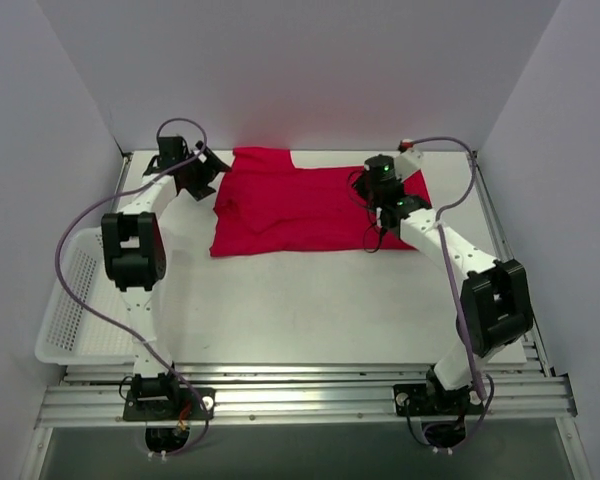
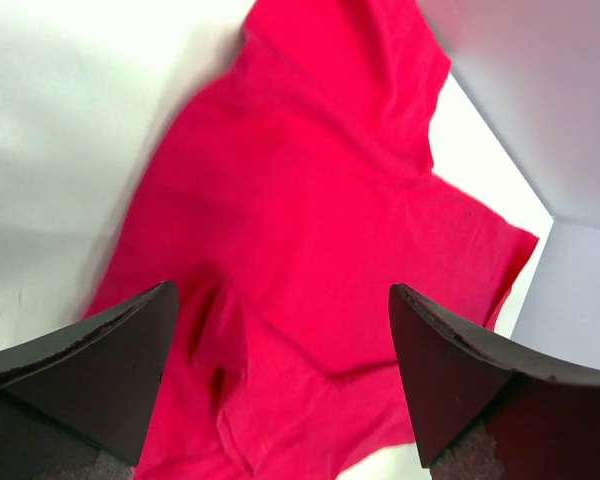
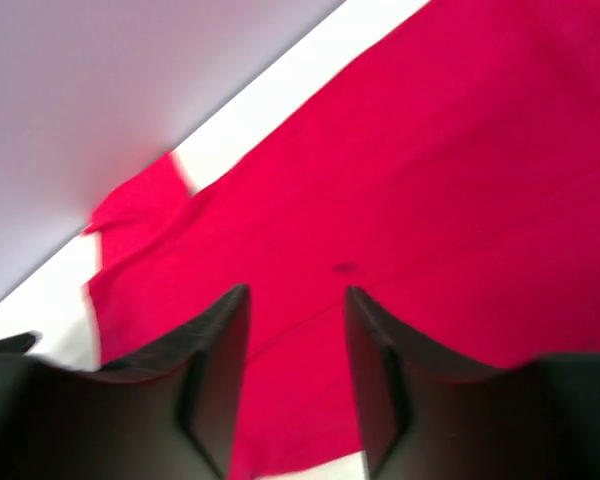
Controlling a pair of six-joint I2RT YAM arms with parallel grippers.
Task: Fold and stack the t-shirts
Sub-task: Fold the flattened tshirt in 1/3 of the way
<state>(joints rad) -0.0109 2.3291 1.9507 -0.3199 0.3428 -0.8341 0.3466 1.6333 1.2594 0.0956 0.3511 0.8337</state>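
A bright red t-shirt [image 1: 300, 210] lies spread and partly folded at the back of the white table. Its neck tag is hidden. My left gripper [image 1: 208, 170] hovers at the shirt's left edge, open and empty. In the left wrist view [image 2: 280, 300] the jaws stand wide apart above the wrinkled red cloth [image 2: 310, 200]. My right gripper [image 1: 368, 190] hangs over the shirt's right part. In the right wrist view [image 3: 295, 295] its jaws are open with a moderate gap, nothing between them, above the red cloth [image 3: 430, 190].
A white mesh basket [image 1: 75, 310] sits at the table's left edge beside the left arm. White walls close in the back and both sides. The bare white table [image 1: 310, 310] stretches in front of the shirt.
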